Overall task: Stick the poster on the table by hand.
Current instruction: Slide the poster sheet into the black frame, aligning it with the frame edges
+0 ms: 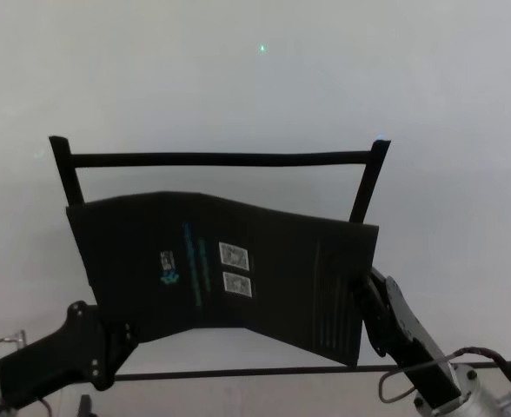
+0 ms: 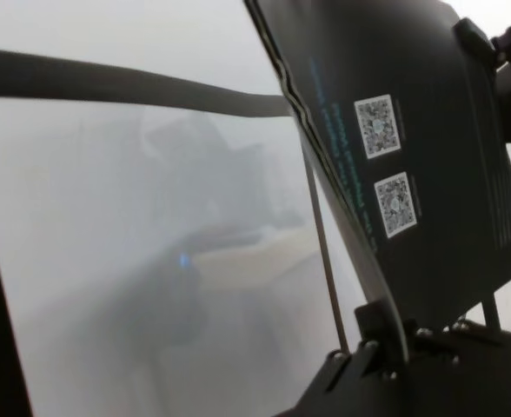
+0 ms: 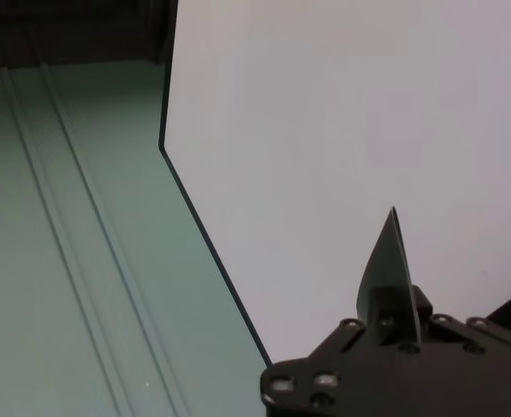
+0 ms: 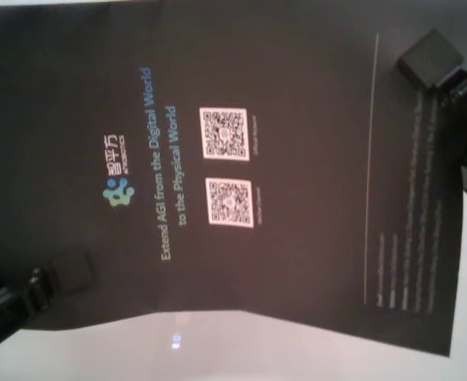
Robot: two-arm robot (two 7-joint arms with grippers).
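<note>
The poster (image 1: 238, 269) is a black sheet with two white QR codes and a blue-green logo. It hangs slightly bowed above the white table (image 1: 255, 87), overlapping the near part of the tape outline. My left gripper (image 1: 121, 334) is shut on its lower left corner, and my right gripper (image 1: 364, 291) is shut on its right edge. In the chest view the poster (image 4: 233, 175) fills the picture, with the left gripper (image 4: 59, 278) and right gripper (image 4: 432, 59) pinching opposite sides. The left wrist view shows the poster (image 2: 412, 130) clamped in the left gripper (image 2: 386, 339). The right wrist view shows the poster (image 3: 393, 252) edge-on in the right gripper (image 3: 394, 313).
Thin black tape strips (image 1: 221, 159) form a frame outline on the table, with the far bar and both side bars showing beyond the poster. Another strip (image 1: 238, 373) runs along the near side. In the right wrist view the table's edge (image 3: 212, 252) borders a greenish floor (image 3: 64, 261).
</note>
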